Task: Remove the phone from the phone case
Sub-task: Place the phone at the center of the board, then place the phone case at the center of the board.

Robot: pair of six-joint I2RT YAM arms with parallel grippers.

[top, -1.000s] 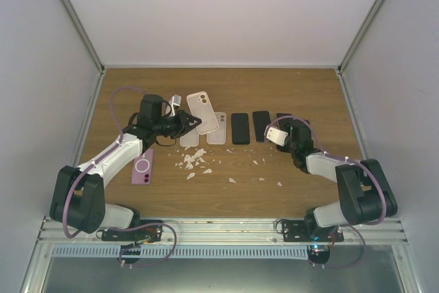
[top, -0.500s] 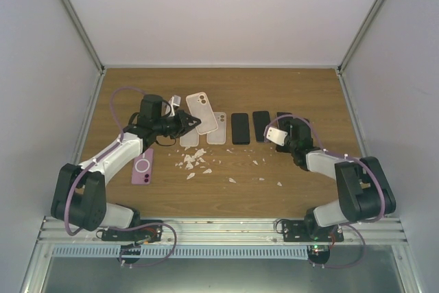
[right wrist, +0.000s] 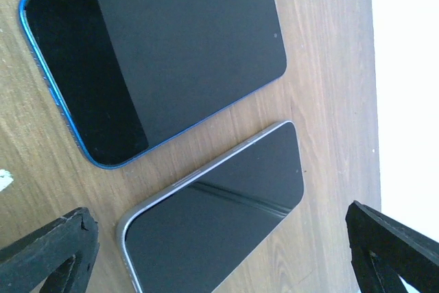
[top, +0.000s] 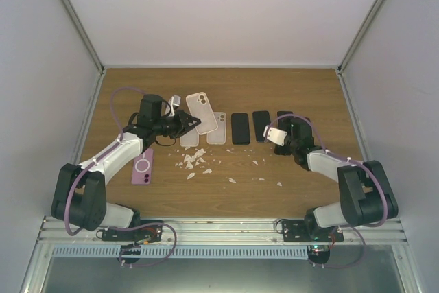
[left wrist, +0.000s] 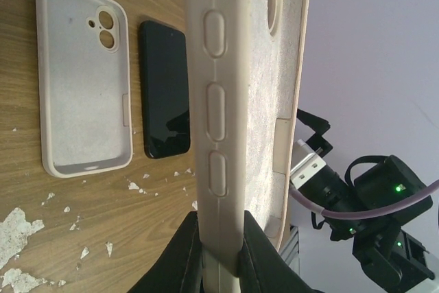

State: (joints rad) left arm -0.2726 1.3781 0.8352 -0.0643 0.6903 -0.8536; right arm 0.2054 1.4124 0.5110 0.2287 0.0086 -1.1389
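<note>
One phone [right wrist: 216,214] cropped beneath wide-open right jaws; left jaws clamp case [left wrist: 236,101] edge.

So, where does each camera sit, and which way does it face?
Top external: above and behind the bases, facing down onto the brown wooden table; left arm and right arm show.
Left wrist: faces along the shut left tool, pinching the beige silicone phone case.
Right wrist: faces down at a blue-edged black phone and a silver-edged black phone; open right tool shows.
Shared: top and left wrist show that case.
</note>
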